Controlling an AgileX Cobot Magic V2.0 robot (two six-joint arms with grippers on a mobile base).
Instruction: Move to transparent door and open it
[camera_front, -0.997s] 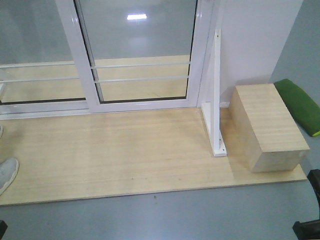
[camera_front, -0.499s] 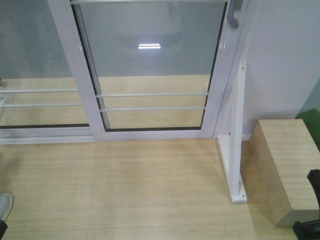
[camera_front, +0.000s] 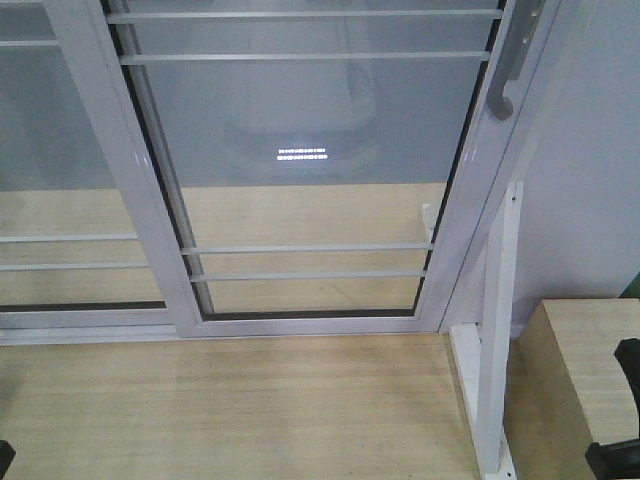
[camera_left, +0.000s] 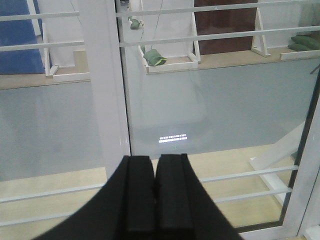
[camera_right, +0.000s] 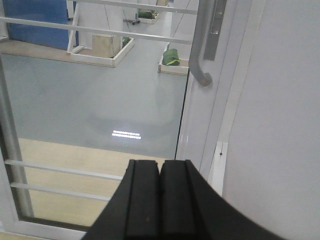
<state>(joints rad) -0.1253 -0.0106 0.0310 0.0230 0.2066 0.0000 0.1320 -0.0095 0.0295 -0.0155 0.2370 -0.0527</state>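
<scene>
**Desk:** Which step is this?

**Photographer:** The approach, I'd judge. The robot faces the transparent door (camera_front: 310, 190) from close by, on the wooden platform (camera_front: 250, 410). The door appears shut against the right-hand jamb, with its grey pull handle (camera_right: 197, 55) untouched.

**Desk:** Where is the handle relative to the arms?

**Photographer:** It runs up the door's right stile, above and slightly right of the right hand (camera_right: 160, 200), and well apart from it. The left hand (camera_left: 155, 195) points at the glass beside the middle frame post (camera_left: 102, 85), next to the fixed panel (camera_front: 60, 150).

**Desk:** And the hands themselves?

**Photographer:** Both are held low and level, aimed forward, with their black fingers pressed together and nothing between them.

**Desk:** What comes next?

**Photographer:** Probably the right hand must spread, rise and reach the handle. The white brace post (camera_front: 497, 330) and wooden box (camera_front: 590, 360) crowd that side. From the overlapping frames the door looks like a slider, so a sideways pull to the left seems likely.
</scene>
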